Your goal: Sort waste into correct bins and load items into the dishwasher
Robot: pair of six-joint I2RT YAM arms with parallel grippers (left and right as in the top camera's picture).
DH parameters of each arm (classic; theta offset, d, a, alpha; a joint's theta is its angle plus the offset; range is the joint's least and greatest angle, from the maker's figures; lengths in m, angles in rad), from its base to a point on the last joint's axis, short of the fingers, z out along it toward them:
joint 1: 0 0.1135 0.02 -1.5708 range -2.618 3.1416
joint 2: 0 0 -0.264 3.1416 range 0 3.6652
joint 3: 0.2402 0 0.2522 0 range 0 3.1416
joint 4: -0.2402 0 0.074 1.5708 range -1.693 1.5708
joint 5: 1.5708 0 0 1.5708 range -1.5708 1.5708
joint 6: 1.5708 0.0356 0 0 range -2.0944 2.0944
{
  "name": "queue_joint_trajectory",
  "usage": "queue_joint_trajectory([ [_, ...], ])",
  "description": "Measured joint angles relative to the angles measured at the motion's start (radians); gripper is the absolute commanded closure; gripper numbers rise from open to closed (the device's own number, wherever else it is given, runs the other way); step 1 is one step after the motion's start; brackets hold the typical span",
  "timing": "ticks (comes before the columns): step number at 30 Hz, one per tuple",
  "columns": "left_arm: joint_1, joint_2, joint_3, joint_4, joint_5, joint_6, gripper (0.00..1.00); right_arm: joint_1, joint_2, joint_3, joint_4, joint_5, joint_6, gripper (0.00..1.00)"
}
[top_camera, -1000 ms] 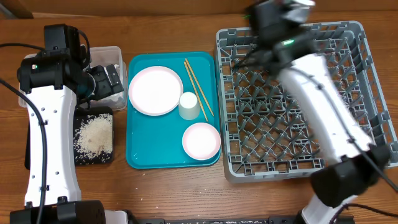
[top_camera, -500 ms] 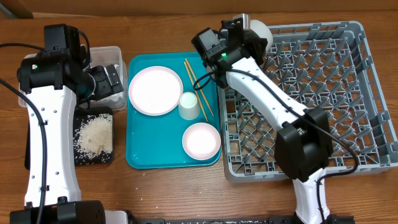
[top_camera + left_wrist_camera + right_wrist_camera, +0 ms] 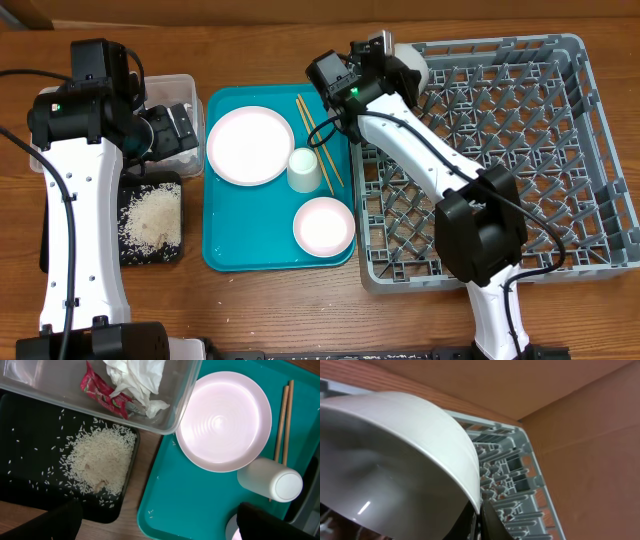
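Note:
My right gripper [image 3: 388, 58] [image 3: 481, 510] is shut on the rim of the white bowl [image 3: 410, 55] [image 3: 395, 455], holding it tilted over the far left corner of the grey dish rack [image 3: 560, 150] [image 3: 520, 467]. My left gripper [image 3: 172, 130] [image 3: 160, 522] is open and empty, hovering over the clear tub [image 3: 185, 88] [image 3: 180, 405], which holds the white napkin [image 3: 137, 377] and red wrapper [image 3: 102, 395]. Rice [image 3: 150, 215] [image 3: 100, 462] lies on the black tray [image 3: 170, 250] [image 3: 30, 435]. The white plate [image 3: 249, 145] [image 3: 223, 420], small cup [image 3: 303, 170] [image 3: 272, 483], white bowl [image 3: 323, 225] and chopsticks [image 3: 319, 140] [image 3: 282, 422] are on the teal tray.
The teal tray [image 3: 225, 250] [image 3: 190, 510] sits between the bins and the rack. A few stray rice grains lie on its near corner in the left wrist view. The right arm's links stretch across the rack's left half. Cardboard stands behind the table.
My right arm has swung with the bowl from over the rack's middle to its far left corner. The left arm has not moved.

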Motion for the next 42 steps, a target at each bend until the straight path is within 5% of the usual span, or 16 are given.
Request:
queue_joint_trajectory([
  [8, 0.0, 0.0, 0.0, 0.0, 0.0, 0.0, 0.0, 0.01, 0.002, 0.0, 0.001, -0.02, 0.0, 0.94],
  [16, 0.0, 0.0, 0.0, 0.0, 0.0, 0.0, 0.0, 0.063, 0.002, 0.0, -0.029, -0.035, -0.001, 0.64],
  [24, 0.0, 0.0, 0.0, 0.0, 0.0, 0.0, 0.0, 0.117, 0.002, 0.0, -0.044, -0.086, -0.005, 0.51],
  [42, 0.0, 0.0, 0.0, 0.0, 0.0, 0.0, 0.0, 0.111, -0.15, 0.028, -0.105, -0.688, 0.003, 0.25],
])
